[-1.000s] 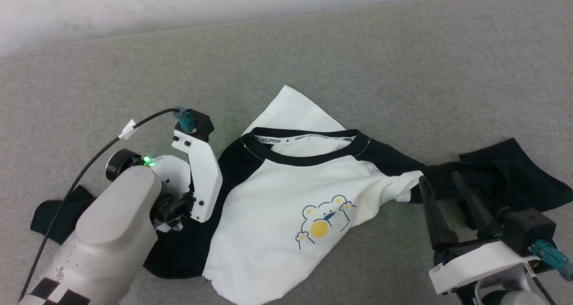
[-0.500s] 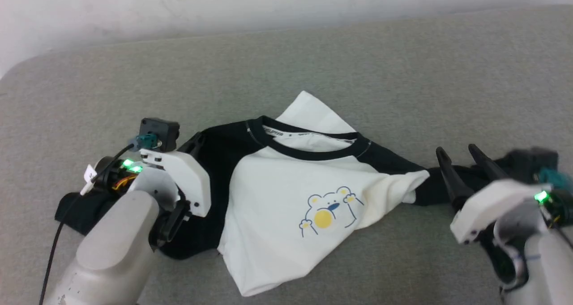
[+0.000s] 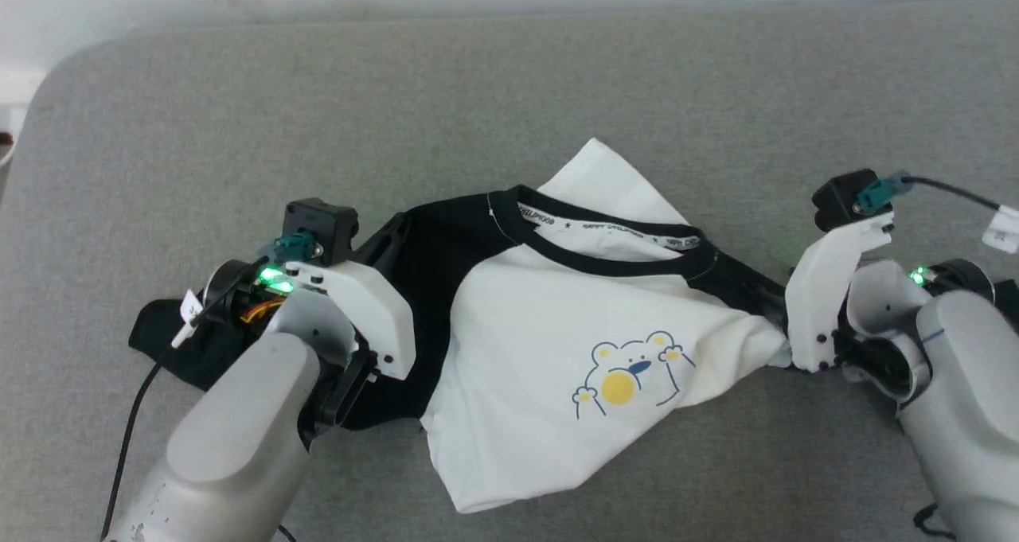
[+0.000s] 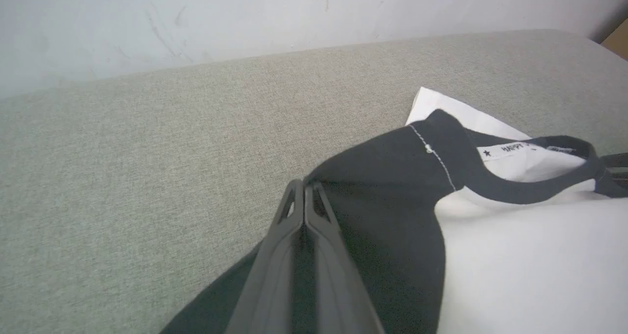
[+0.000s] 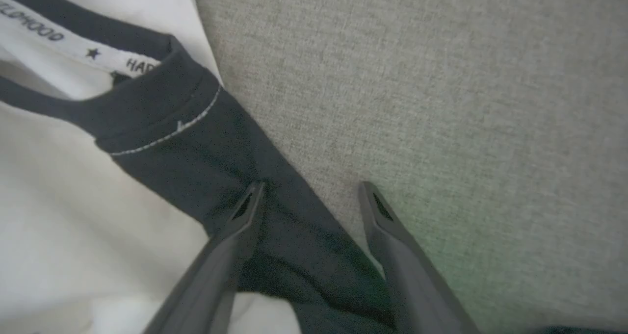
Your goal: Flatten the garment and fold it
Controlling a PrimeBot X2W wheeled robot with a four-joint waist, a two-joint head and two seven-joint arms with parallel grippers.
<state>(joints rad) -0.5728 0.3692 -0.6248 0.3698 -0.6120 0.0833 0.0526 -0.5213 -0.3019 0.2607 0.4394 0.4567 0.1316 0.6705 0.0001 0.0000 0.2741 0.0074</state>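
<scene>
Right wrist view: right end effector (image 5: pixel 310 191), fingers apart, straddles the black shoulder band of the garment (image 5: pixel 162 142); the band's long axis runs from its tips toward the collar. Left end effector (image 4: pixel 304 194), fingers together, pinches the opposite shoulder; beyond lies grey worktop (image 4: pixel 147 138).

"HAPPY CHILDHOOD" on garment (image 3: pixel 509 327) neck tape (image 3: pixel 613 227)

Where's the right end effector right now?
Right side of the head view: the right end effector sits open over the black shoulder of the shirt, just past the collar, one finger above sleeve, the other above grey cushion.
</scene>
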